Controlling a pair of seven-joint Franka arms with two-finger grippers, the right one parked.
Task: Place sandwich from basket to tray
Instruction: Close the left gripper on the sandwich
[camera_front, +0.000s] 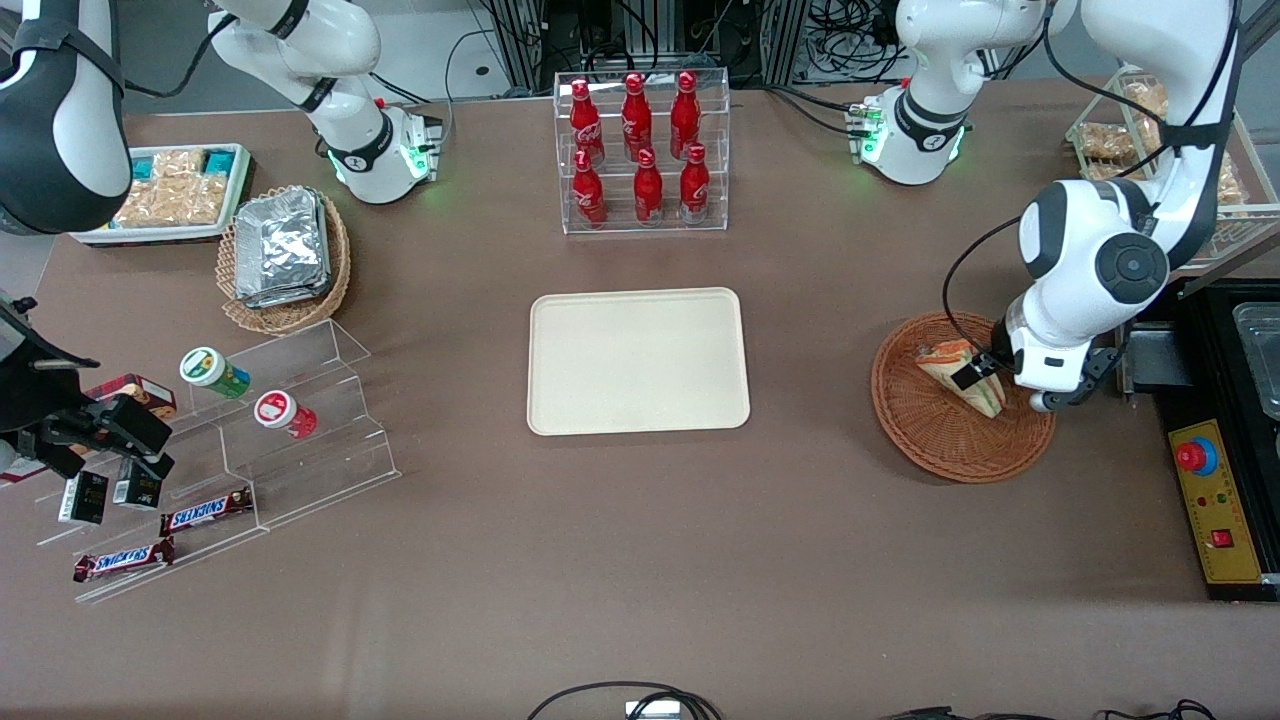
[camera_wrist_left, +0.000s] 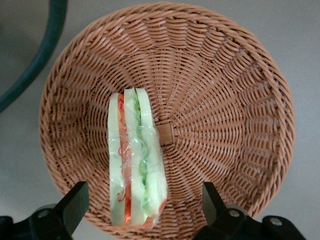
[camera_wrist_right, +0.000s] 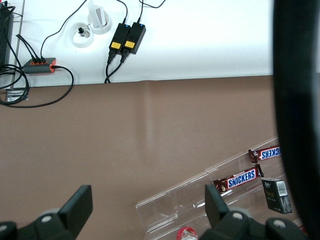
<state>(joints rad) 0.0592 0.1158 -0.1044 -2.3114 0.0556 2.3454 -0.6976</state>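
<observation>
Fingers (camera_wrist_left: 75, 202) spread, gripper (camera_wrist_left: 142, 207) straddles basketed sandwich (camera_wrist_left: 136, 160).

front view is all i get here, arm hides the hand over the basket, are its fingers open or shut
Observer: Open. In the left wrist view the hand has one finger on each side of the sandwich, neither touching it.
Operator: sandwich still down in the basket
Observer: Yes, it lies on the weave of the basket, filling edge up, showing red and green layers under clear wrap.
Operator: anything else in there
Observer: No, only the sandwich shows in the basket.
</observation>
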